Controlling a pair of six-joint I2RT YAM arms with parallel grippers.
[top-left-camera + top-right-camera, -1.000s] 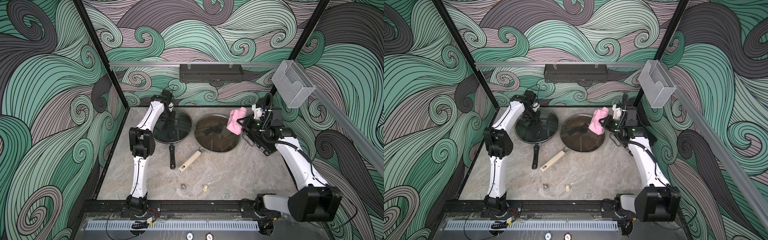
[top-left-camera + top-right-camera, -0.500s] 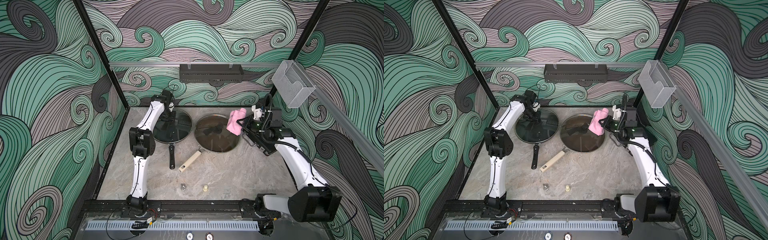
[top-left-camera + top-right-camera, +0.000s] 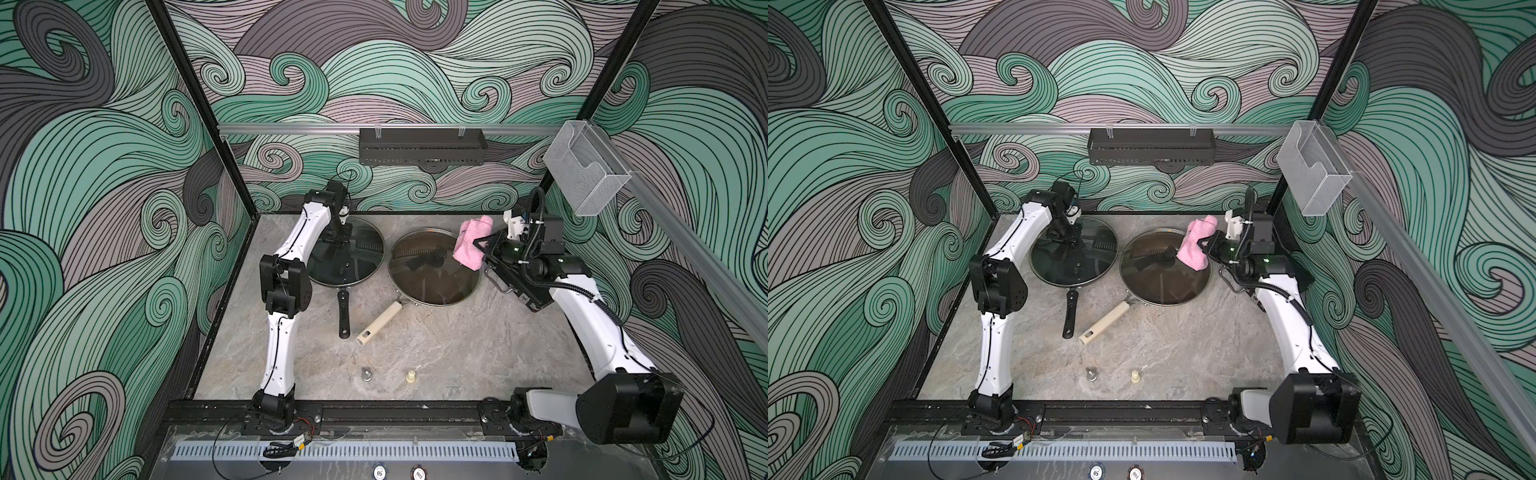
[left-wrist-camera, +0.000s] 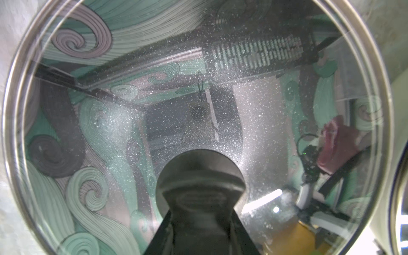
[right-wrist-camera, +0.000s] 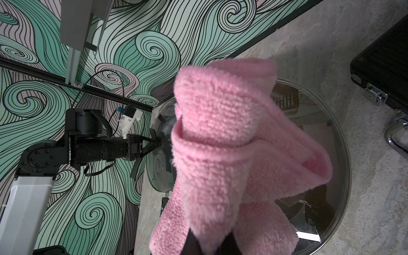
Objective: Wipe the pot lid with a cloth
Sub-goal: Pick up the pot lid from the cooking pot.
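A glass pot lid lies on the black pan at the back left. My left gripper is shut on the lid's black knob. The glass is speckled with fine white spots. The folded pink cloth hangs in my right gripper, which is shut on it. It hangs just above the right rim of a second glass lid. The cloth hides my right fingertips.
The second lid covers a pan with a beige handle. The black pan's handle points forward. A black case lies under my right wrist. Two small knobs stand near the front. A black rack hangs on the rear wall.
My left gripper's jaws eased apart slightly and closed again on the knob. Both arms, the lids and the cloth stay where they were.
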